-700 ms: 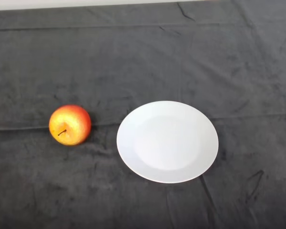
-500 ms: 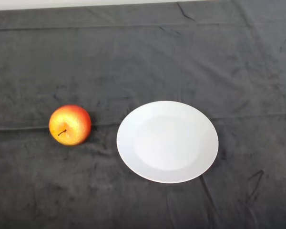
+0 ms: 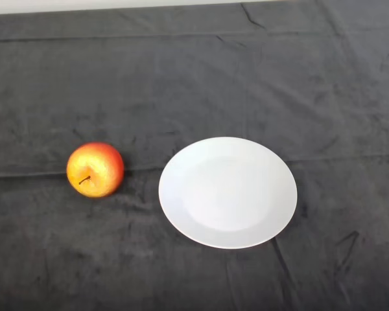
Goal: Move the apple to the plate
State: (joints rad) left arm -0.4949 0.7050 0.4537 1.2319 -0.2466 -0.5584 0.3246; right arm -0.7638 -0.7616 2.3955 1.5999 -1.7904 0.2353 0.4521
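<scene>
A red and yellow apple point(image 3: 94, 169) lies on the dark cloth at the left, its stem facing the camera. A round white plate point(image 3: 227, 192) sits on the cloth to the right of the apple, a short gap between them. The plate holds nothing.
The dark cloth point(image 3: 194, 78) covers the whole table and has folds and creases. A pale strip of the far edge point(image 3: 84, 5) shows along the top left.
</scene>
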